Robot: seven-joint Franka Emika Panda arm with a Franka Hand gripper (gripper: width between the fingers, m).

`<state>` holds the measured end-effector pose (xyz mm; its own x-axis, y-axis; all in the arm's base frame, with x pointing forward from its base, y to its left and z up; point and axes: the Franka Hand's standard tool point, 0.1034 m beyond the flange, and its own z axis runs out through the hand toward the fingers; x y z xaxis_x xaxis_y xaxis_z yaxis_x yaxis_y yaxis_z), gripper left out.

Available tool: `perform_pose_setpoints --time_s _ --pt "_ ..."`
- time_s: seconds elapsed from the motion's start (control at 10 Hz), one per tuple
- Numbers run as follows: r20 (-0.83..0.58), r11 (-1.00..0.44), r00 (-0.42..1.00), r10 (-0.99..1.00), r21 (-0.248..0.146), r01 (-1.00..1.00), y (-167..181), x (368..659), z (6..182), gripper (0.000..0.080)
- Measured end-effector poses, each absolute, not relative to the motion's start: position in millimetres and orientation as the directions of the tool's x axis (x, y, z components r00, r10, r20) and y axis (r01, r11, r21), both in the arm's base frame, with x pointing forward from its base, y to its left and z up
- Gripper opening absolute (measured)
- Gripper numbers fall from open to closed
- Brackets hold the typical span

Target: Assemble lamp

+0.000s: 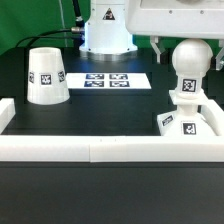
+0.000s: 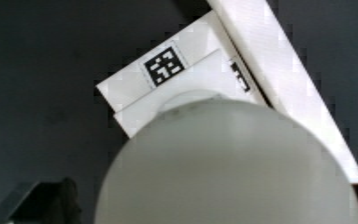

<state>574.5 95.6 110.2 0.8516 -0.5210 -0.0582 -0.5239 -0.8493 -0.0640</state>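
Wrist view: base (image 2: 167, 75) half behind bulb (image 2: 220, 160)

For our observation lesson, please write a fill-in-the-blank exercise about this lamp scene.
The bulb stands on the base block, at the exterior view's ___.
The shade stands with its narrower end facing ___.
The marker board carries ___ square tags.
Missing words: right; up; four.
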Motion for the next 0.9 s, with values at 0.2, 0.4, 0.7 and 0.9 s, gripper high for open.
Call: perform_pose_setpoints --time_s 0.2,0.4,0.7,0.9 --pt "-0.043 -0.928 0.931 -0.363 -0.070 -0.365 99.5 574.3 111.2 0.0698" --pt "-0.034 -0.971 0.974 -0.224 -0.075 -0.226 99.8 574.0 110.5 0.0698" --pt "-0.018 -0.997 1.000 -0.019 -0.079 -0.020 99.6 573.9 110.0 0.0698" --pt "-0.003 -0.986 0.988 0.152 -0.066 0.151 103.7 574.9 111.3 0.0698"
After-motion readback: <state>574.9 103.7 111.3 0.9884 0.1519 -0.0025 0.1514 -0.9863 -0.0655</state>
